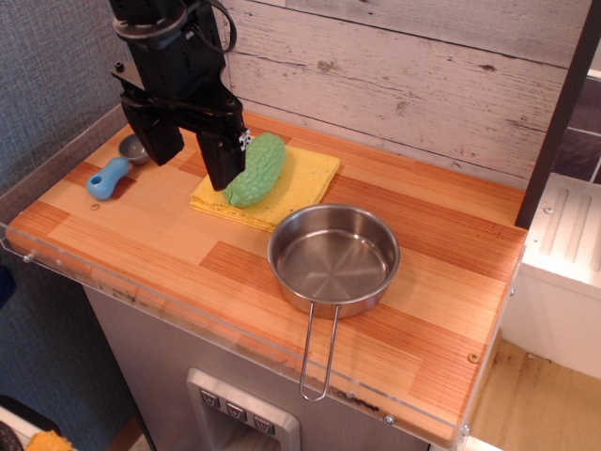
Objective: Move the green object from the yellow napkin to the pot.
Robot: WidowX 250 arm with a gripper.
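wall (394,66): whitewashed planks | counter (141,235): striped wood | floor (540,395): pale wood

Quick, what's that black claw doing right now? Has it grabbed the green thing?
Gripper: open, fingers spread, holding nothing; one finger sits beside the green object, which lies on the yellow napkin.

We see a shiny, smooth steel pot (333,258), a bumpy matt green object (256,171), a soft yellow napkin (302,178) of cloth, a glossy wooden table (141,235), and rough whitewashed wall planks (404,75).
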